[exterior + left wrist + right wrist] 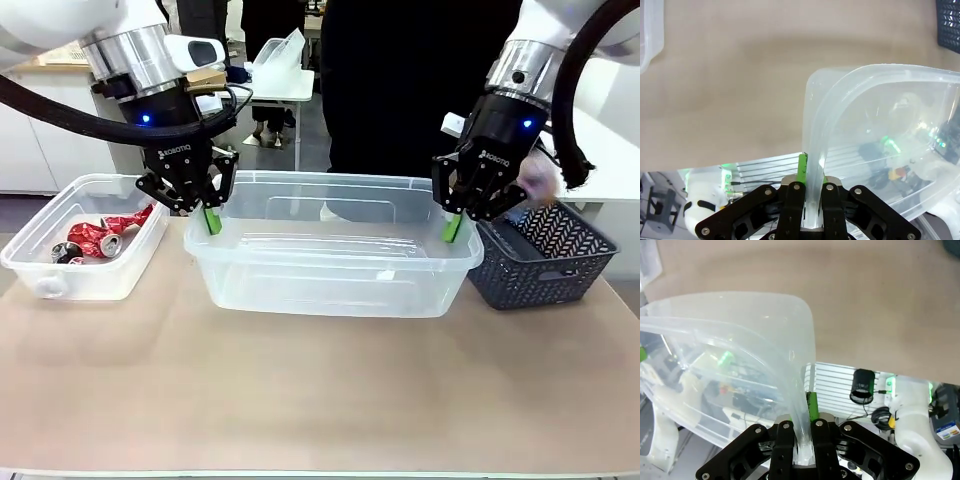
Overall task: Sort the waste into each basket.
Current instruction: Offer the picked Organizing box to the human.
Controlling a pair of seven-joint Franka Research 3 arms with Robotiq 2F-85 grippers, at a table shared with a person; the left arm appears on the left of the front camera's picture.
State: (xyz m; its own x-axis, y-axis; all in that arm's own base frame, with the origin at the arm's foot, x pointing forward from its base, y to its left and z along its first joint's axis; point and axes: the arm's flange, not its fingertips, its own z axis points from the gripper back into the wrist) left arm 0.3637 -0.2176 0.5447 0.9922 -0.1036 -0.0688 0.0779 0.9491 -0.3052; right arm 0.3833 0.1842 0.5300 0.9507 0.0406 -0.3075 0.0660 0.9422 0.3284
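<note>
L hand (211, 219) & R hand (453, 227) each pinch an end wall of big clear tub (330, 292) on counter (320, 400), clamp clearest in wrist views; front view adds crushed red cans (100, 238) in small tub (100, 283) at left.

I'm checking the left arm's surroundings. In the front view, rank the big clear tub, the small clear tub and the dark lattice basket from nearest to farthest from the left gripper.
1. The big clear tub: the left gripper is clamped on its left rim.
2. The small clear tub: just to the gripper's left.
3. The dark lattice basket: far right, beyond the big tub.
</note>
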